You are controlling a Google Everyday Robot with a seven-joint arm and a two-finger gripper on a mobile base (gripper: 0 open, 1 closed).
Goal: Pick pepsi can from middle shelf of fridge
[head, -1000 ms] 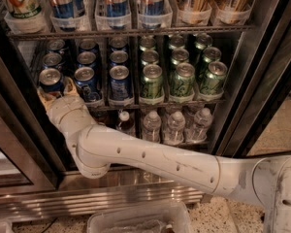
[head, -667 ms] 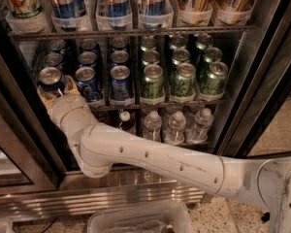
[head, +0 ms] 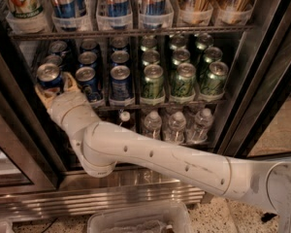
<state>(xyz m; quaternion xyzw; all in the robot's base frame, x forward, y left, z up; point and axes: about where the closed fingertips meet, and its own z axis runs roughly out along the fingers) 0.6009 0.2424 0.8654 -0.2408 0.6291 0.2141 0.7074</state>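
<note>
Large letters resembling "UP" and, below them, "ZERO SUGAR" read on the bottle [head: 22, 6] above the middle shelf's [head: 136, 107] left end, where the gripper [head: 56, 87] sits at the pepsi can [head: 49, 73].

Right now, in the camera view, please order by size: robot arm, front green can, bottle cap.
1. robot arm
2. front green can
3. bottle cap
The jaws are at the leftmost pepsi can.

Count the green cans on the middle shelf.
9 green cans, right half of the middle shelf: three front, three mid, three back. More may hide behind. Gripper at the leftmost pepsi can.
</note>
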